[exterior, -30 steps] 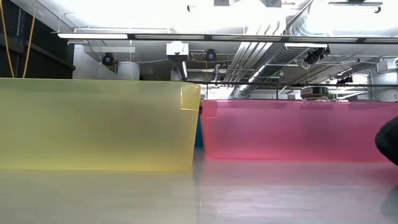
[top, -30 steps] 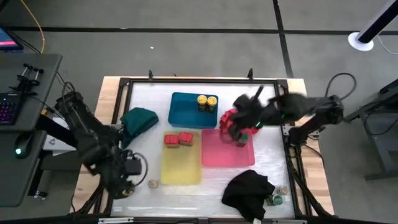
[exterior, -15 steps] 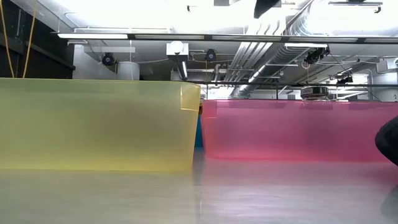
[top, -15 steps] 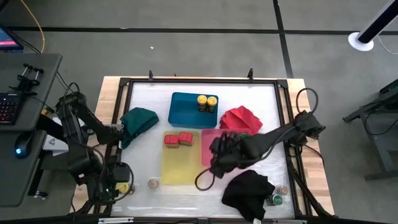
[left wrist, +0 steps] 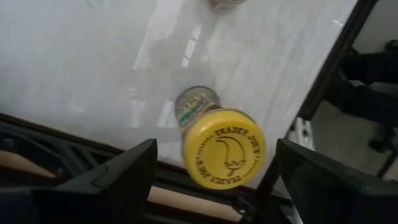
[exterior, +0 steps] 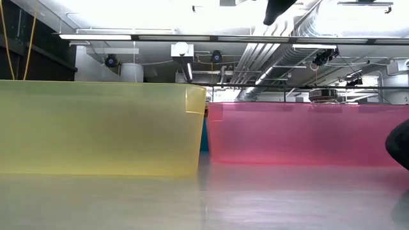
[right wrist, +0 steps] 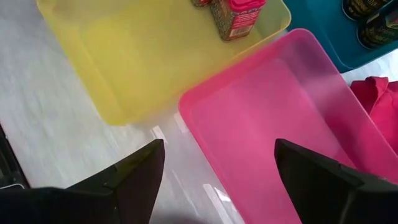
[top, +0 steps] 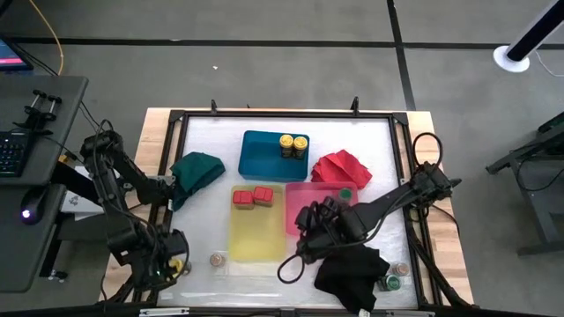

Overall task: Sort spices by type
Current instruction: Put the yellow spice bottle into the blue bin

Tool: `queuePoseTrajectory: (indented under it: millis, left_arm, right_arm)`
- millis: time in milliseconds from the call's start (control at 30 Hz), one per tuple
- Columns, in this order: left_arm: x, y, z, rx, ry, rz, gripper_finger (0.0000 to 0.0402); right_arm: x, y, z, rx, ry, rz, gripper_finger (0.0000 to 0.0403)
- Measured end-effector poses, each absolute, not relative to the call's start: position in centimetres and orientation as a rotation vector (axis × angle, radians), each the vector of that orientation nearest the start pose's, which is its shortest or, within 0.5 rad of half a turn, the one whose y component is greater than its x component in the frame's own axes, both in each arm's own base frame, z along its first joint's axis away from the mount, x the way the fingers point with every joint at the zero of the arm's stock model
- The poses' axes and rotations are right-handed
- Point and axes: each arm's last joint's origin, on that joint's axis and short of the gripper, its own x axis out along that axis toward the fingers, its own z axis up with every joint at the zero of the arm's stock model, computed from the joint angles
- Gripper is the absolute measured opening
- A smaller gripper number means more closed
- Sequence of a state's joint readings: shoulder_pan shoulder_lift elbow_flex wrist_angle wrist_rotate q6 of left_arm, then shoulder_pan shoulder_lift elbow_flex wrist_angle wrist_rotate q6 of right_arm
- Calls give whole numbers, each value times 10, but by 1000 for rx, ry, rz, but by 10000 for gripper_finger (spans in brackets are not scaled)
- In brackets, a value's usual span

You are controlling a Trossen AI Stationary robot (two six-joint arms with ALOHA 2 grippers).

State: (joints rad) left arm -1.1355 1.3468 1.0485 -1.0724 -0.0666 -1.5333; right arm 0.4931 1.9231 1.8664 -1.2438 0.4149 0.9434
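My left claw (left wrist: 211, 171) gapes wide around a yellow-lidded spice jar (left wrist: 217, 140) at the surface's (top: 370, 141) seven o'clock corner, my right claw (right wrist: 214, 174) wide above the pink tray (right wrist: 280, 124).

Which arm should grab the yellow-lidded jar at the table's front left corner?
Left, probably. The left gripper is open with the yellow-lidded jar lying between its fingers, while the right gripper hovers over the pink tray, farther away.
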Motion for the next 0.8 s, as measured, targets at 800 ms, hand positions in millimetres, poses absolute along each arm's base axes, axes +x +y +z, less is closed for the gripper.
queuePoseTrajectory:
  millis: [800]
  left_arm:
    - [110,-235,207,-183,1525,151,314]
  right_arm:
    - [344,171,306,219,1072,-437,300]
